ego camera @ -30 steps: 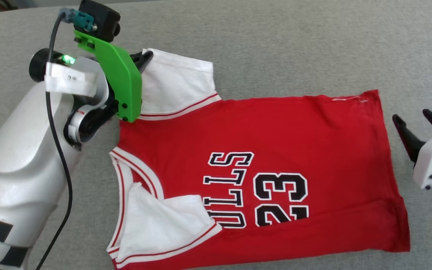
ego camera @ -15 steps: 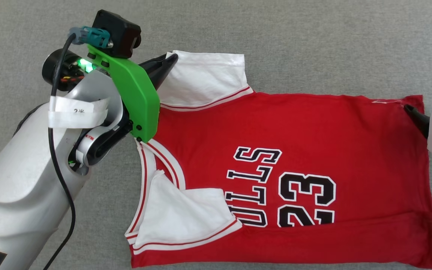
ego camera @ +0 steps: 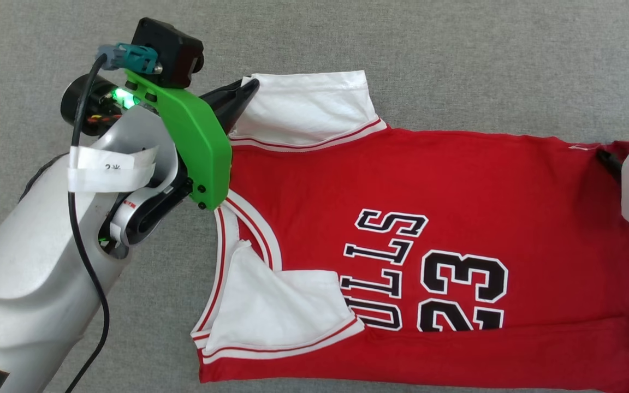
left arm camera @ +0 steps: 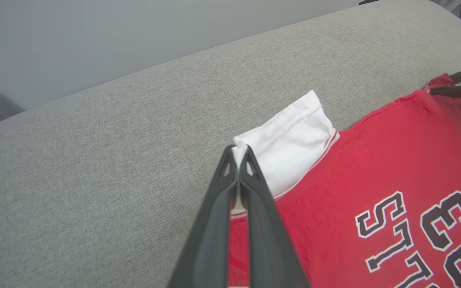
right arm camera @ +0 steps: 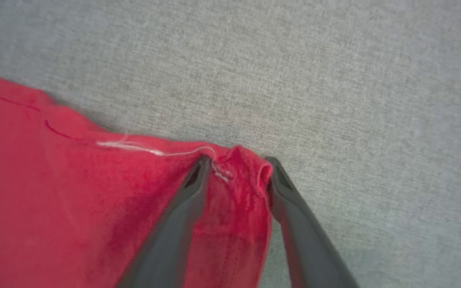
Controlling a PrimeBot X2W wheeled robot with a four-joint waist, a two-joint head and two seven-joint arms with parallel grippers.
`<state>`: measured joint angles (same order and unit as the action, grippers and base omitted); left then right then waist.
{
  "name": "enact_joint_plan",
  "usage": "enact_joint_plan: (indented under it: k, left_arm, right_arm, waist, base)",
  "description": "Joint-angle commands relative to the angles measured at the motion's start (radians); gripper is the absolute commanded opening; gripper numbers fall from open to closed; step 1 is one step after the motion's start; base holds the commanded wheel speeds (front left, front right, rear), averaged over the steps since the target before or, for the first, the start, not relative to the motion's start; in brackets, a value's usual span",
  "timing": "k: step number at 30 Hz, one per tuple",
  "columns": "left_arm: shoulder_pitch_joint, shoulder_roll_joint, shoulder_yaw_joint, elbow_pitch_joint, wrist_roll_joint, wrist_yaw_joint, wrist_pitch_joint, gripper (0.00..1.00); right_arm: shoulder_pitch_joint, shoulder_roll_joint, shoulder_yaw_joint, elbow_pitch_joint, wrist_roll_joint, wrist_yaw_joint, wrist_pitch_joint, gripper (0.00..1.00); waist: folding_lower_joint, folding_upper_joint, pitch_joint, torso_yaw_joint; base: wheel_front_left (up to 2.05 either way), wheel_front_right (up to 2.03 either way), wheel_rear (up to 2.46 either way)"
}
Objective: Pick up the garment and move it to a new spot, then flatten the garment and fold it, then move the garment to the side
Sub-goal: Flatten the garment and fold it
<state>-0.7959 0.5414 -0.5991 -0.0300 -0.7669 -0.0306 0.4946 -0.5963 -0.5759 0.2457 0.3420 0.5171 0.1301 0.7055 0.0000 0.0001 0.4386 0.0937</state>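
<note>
Head view: the garment (ego camera: 445, 185) lies face up on the grey upholstered surface (ego camera: 456, 49), with its collar toward the robot's left, its hem toward the right and the "BULLS 23" print showing. The near sleeve (ego camera: 276, 311) is turned in over the chest, and a crease runs along the near edge. The left gripper (ego camera: 246, 90) meets the outer corner of the far sleeve (ego camera: 309, 106). One dark finger of the right gripper (ego camera: 606, 158) reaches the far hem corner.

Left wrist view: the left gripper (left arm camera: 238, 154) has its fingers pressed together on the very tip of the white sleeve, so only a sliver of cloth is held. The right gripper's fingers touch the red corner at the far right.

Right wrist view: the right gripper (right arm camera: 238, 164) straddles the hem corner (right arm camera: 238, 188). Its jaws stand partly apart, with a small ridge of cloth bunched between them and no pinch yet made. A loose white thread (right arm camera: 150, 149) trails from the seam beside the left-hand finger.

Hazards, as judged:
- **Early pull:** if the right arm pulls before its jaws meet, the corner may slide out and leave the far edge slack.
- **Shallow bite:** the left gripper's hold on the sleeve tip may give way under tension, or stretch the sleeve rather than the body.
- **Snagging:** the thread could catch on a finger.
- **Hidden folds:** if the turned-in near sleeve and the crease are left as they are, they would likely be trapped inside any fold.
</note>
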Motion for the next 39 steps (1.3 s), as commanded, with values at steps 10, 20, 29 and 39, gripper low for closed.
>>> enact_joint_plan:
  k: [10,20,29,39]
  left_arm:
    - [0.088,-0.003,0.017,0.082,-0.016,0.021,-0.067,0.0]
    - [0.201,-0.005,0.009,0.105,-0.039,0.043,-0.108,0.0]
    - [0.351,0.018,0.018,0.055,-0.077,0.091,-0.131,0.0]
    - [0.519,0.069,-0.027,-0.005,-0.082,0.124,-0.112,0.0]
  right_arm:
    - [0.035,0.05,-0.026,0.093,0.091,0.001,-0.177,0.0]
    - [0.15,0.031,-0.058,0.076,0.172,0.001,-0.3,0.0]
    - [0.309,0.039,-0.088,-0.014,0.253,0.001,-0.405,0.0]
    - [0.477,-0.001,-0.062,-0.133,0.34,0.001,-0.398,0.0]
  waist:
    - [0.0,-0.0001,-0.107,-0.012]
    - [0.0,-0.0001,-0.233,-0.008]
    - [0.0,-0.0001,-0.292,0.004]
    - [0.0,-0.0001,-0.301,0.014]
  base:
    - [0.0,0.0,0.0]
    - [0.0,0.0,0.0]
    - [0.0,0.0,0.0]
    - [0.0,0.0,0.0]
